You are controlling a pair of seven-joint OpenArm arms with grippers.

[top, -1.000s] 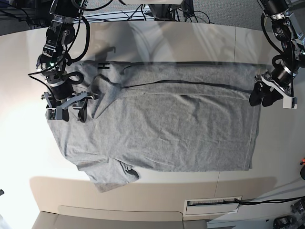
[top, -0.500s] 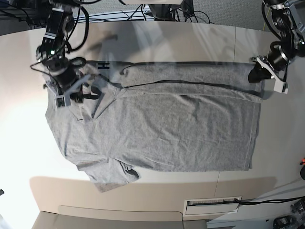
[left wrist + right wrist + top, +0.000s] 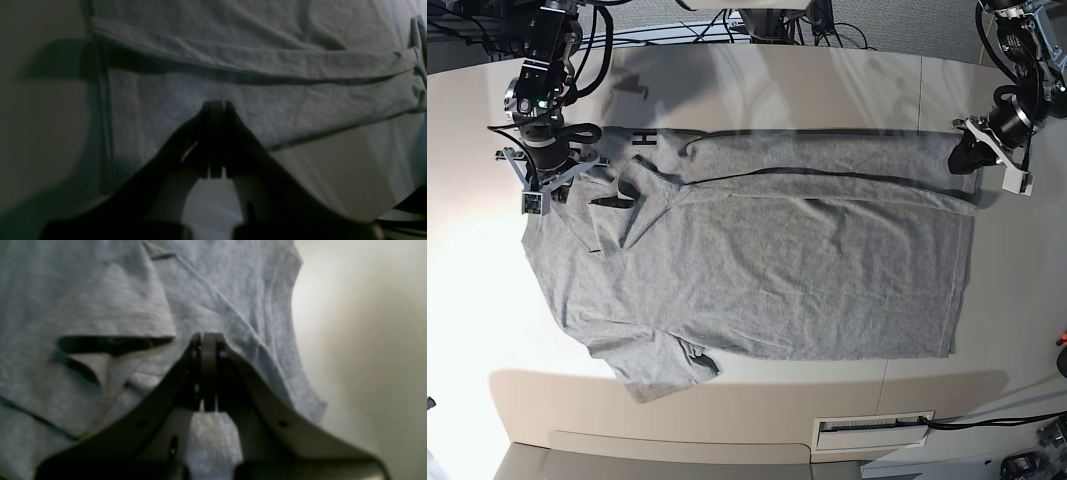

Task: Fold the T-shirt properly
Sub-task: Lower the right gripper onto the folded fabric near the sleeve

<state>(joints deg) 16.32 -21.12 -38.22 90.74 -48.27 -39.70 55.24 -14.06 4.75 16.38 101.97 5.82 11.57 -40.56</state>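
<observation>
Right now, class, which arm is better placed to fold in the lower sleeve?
Probably the right: its end effector sits shut at the sleeve end of the T-shirt, while the left end effector is shut at the far hem corner.

Only readable thing is a black capital "H" on the grey T-shirt (image 3: 767, 265), upper left of the base view, near its folded edge.

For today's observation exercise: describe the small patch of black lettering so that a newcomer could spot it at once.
Start with the pale table and the grey T-shirt spread across it. Follow the shirt's far edge toward the sleeve end near the right claw. There sits the black capital H, the only dark print showing on otherwise plain grey cloth.
</observation>
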